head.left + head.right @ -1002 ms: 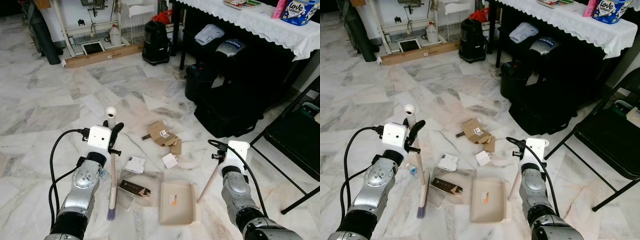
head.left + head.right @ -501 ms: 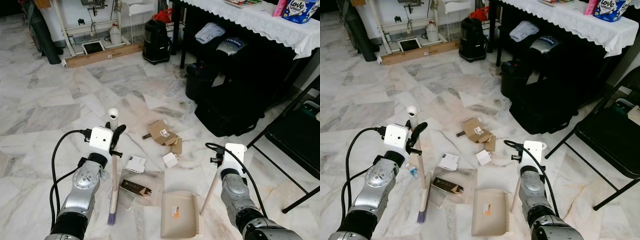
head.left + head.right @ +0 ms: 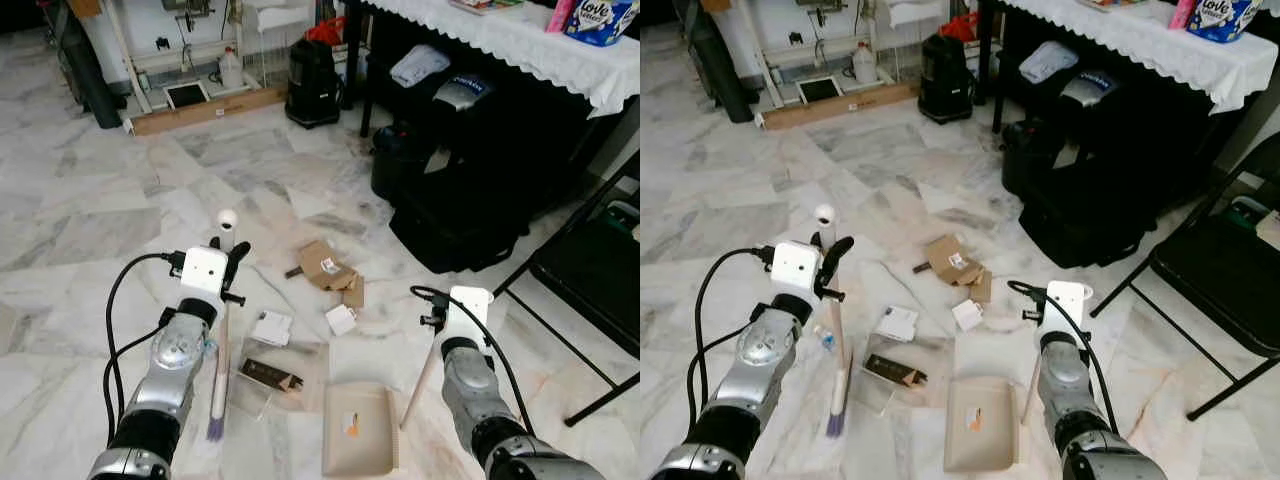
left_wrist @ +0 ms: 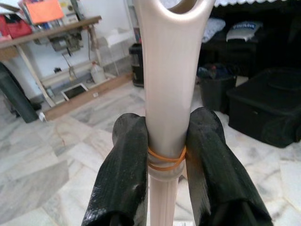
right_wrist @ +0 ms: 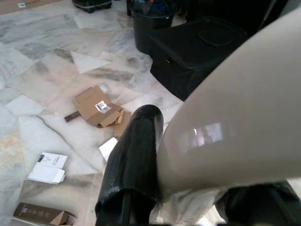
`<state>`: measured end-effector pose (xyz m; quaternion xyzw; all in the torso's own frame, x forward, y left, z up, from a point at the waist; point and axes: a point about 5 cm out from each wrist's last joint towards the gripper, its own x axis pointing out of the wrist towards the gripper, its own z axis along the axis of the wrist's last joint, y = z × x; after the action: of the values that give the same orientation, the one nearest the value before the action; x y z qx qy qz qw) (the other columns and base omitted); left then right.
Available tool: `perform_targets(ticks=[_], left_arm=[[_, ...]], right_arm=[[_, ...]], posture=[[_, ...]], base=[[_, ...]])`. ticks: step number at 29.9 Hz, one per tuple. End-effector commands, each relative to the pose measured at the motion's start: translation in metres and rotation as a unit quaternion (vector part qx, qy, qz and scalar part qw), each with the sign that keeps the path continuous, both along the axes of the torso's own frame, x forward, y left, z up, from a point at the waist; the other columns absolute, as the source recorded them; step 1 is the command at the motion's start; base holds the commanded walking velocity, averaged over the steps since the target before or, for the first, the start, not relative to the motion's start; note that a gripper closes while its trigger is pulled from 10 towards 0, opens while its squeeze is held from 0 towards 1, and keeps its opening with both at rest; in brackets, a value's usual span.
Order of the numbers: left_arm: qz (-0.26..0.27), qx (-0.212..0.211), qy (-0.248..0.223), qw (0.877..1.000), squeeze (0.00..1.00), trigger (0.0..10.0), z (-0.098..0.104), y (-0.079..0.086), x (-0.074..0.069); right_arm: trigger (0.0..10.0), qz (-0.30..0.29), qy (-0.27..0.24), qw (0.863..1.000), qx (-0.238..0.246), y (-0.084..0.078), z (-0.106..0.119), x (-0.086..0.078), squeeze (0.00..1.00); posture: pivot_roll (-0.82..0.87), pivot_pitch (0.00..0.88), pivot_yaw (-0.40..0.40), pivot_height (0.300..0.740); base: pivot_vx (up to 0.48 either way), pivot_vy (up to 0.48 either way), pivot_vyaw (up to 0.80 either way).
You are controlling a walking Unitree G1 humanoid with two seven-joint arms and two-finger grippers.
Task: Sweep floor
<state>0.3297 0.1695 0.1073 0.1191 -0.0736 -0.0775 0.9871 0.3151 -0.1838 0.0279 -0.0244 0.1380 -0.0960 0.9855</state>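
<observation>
Broom upright in left hand — clamped; right hand grips dustpan handle.

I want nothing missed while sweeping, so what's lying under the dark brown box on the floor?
The dark brown box lies on a clear plastic sheet spread over the marble floor. Whatever is directly beneath the box is covered.

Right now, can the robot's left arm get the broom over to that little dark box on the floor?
Probably yes. The left end effector grips the broom, whose bristles sit beside the dark box, with nothing between.
</observation>
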Motion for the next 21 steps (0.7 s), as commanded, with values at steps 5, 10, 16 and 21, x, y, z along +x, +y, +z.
perform_targets(ticks=[5, 10, 16, 21], left_arm=[[-0.035, -0.028, 0.024, 0.999, 0.0, 10.0, -0.009, -0.008, 0.002], [-0.057, -0.045, 0.039, 0.997, 0.0, 10.0, -0.014, -0.012, 0.001], [-0.096, -0.061, 0.042, 0.993, 0.0, 10.0, -0.012, -0.013, -0.001], [-0.128, -0.065, 0.04, 0.989, 0.0, 10.0, -0.004, -0.011, -0.001]], right_arm=[[10.0, 0.002, -0.003, 1.0, 0.0, 0.0, 0.0, 0.0, 0.0], [10.0, 0.003, -0.002, 1.0, 0.001, 0.0, -0.001, -0.001, 0.0], [10.0, 0.005, 0.0, 1.0, 0.002, 0.001, -0.002, -0.002, 0.0], [10.0, 0.006, 0.002, 1.0, 0.003, 0.002, -0.002, -0.002, 0.0]], posture=[[0.04, 0.073, -0.012, 0.74], [0.04, 0.076, -0.011, 0.74], [0.05, 0.078, -0.012, 0.74], [0.05, 0.078, -0.011, 0.74]], base=[[0.0, 0.0, 0.0], [0.0, 0.0, 0.0], [0.0, 0.0, 0.0], [0.0, 0.0, 0.0]])
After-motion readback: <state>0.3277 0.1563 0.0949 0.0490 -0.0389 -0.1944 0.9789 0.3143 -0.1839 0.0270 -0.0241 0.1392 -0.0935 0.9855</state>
